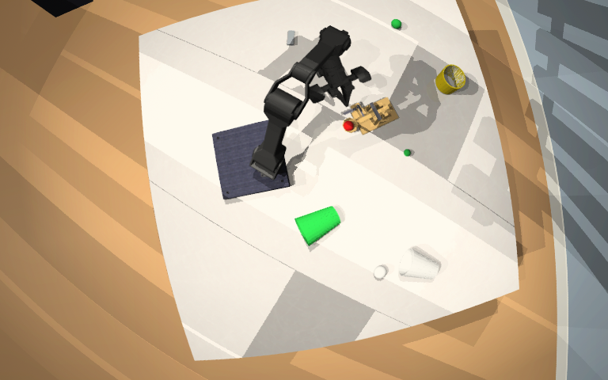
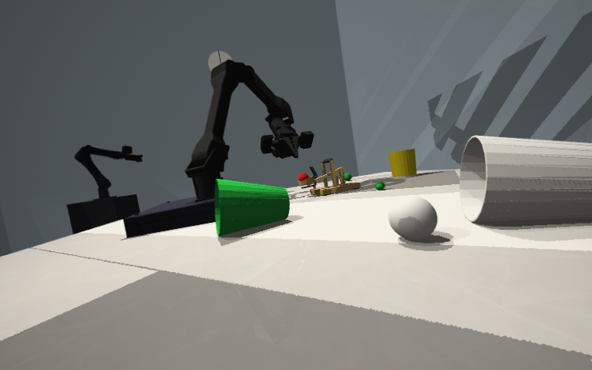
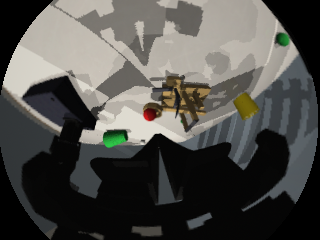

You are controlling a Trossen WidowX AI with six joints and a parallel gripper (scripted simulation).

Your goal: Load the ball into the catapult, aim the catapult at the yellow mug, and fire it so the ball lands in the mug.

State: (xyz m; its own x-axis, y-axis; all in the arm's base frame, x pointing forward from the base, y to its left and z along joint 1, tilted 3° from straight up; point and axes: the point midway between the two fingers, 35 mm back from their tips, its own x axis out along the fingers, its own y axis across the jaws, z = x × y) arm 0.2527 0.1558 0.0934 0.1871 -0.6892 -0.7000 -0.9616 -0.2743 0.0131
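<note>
The wooden catapult point(image 1: 387, 105) point(image 2: 334, 189) point(image 3: 200, 91) stands on the table, with its cup end towards the arm's base and its other end roughly towards the mug. The red ball point(image 1: 347, 126) point(image 2: 303, 176) point(image 3: 149, 115) sits in the cup of the catapult's arm. The yellow mug point(image 1: 445, 82) point(image 2: 402, 163) point(image 3: 246, 106) stands upright beyond the catapult. My gripper point(image 1: 347, 104) point(image 2: 297, 156) point(image 3: 157, 136) is shut and empty. It hangs above the table near the catapult's cup end, clear of the catapult and the ball.
A green cup point(image 1: 319, 224) point(image 2: 253, 208) point(image 3: 115, 138) and a white cup point(image 1: 423, 266) point(image 2: 523, 183) lie on their sides. A white ball point(image 1: 379, 271) point(image 2: 412, 219) is beside the white cup. Small green balls point(image 1: 407, 153) point(image 1: 396, 24) lie around the catapult. A small grey block point(image 1: 290, 37) lies at the back.
</note>
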